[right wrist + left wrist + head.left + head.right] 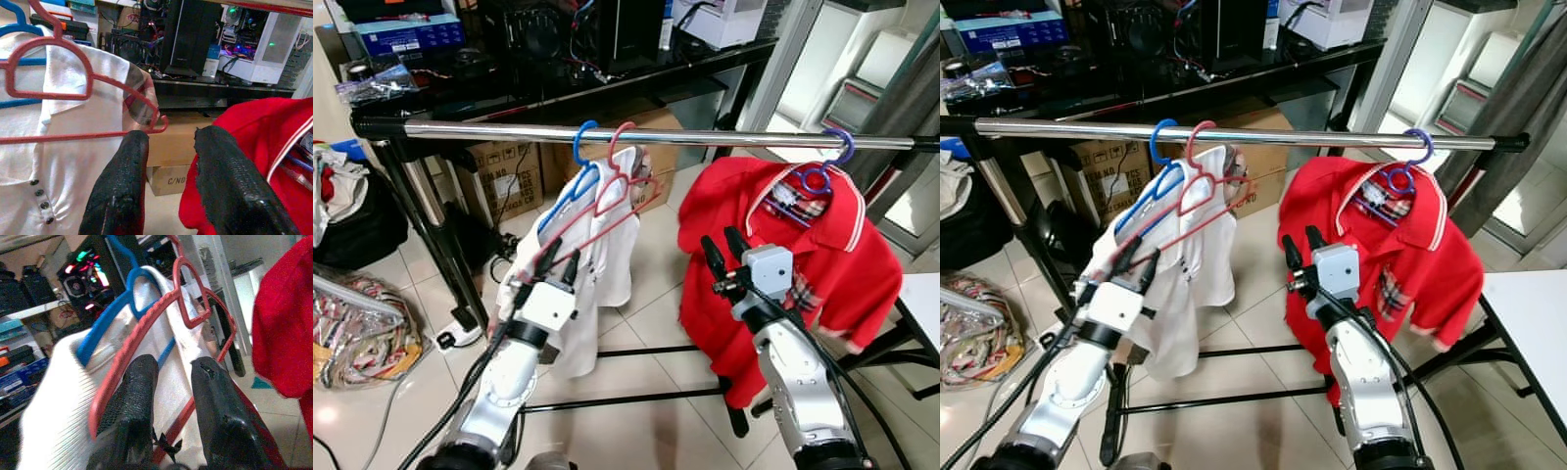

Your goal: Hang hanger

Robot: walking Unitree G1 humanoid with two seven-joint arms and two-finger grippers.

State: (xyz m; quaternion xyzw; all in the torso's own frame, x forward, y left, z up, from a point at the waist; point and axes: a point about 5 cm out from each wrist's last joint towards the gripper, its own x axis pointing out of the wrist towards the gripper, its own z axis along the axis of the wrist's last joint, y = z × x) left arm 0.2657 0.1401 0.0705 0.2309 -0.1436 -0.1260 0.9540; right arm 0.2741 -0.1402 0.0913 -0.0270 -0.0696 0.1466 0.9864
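Black tabletop (607, 83) behind, w/ PC tower (631, 29) and blue box (406, 34) near its left end. Cardboard boxes (509, 166) on tiled floor (656, 284) beneath. Patterned bag (362, 323) at floor's left edge.

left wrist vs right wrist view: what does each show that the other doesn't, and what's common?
Left wrist: the blue hanger's curved shoulder inside the white shirt, with the left gripper open at the pink hanger's lower bar. Right wrist: the shirt's button placket, a cardboard box, with the right gripper open and holding nothing. Both: pink hanger, white shirt, red garment.
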